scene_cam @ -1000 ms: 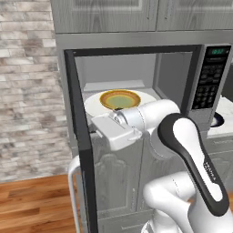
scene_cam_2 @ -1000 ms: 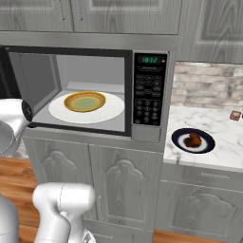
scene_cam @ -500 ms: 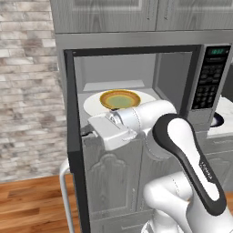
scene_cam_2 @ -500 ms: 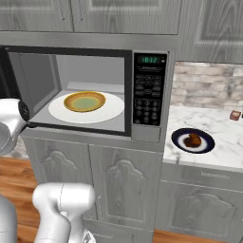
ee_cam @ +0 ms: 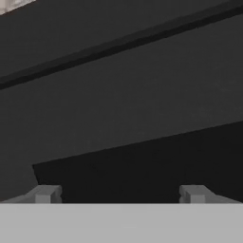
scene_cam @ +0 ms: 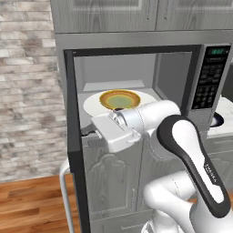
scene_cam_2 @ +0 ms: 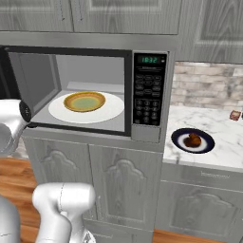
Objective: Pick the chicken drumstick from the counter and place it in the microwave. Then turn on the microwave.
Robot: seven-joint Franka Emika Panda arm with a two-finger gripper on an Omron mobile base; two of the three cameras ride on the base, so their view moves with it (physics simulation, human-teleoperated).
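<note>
The chicken drumstick (scene_cam_2: 192,140) lies on a dark plate (scene_cam_2: 179,138) near the tabletop's (scene_cam_2: 223,137) front edge, right of the microwave (scene_cam_2: 147,95). The hand (ee_cam: 118,194), fingers spread and empty, sits at the open door's (scene_cam: 73,136) inner face, well apart to the left.

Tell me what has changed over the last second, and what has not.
The end effector, jaws open and holding nothing, has barely moved against the inner face of the open microwave door, with the arm nearly still too. The door swung a little further open. The bowl on the turntable and the chicken drumstick on its dark plate on the counter stayed put.
</note>
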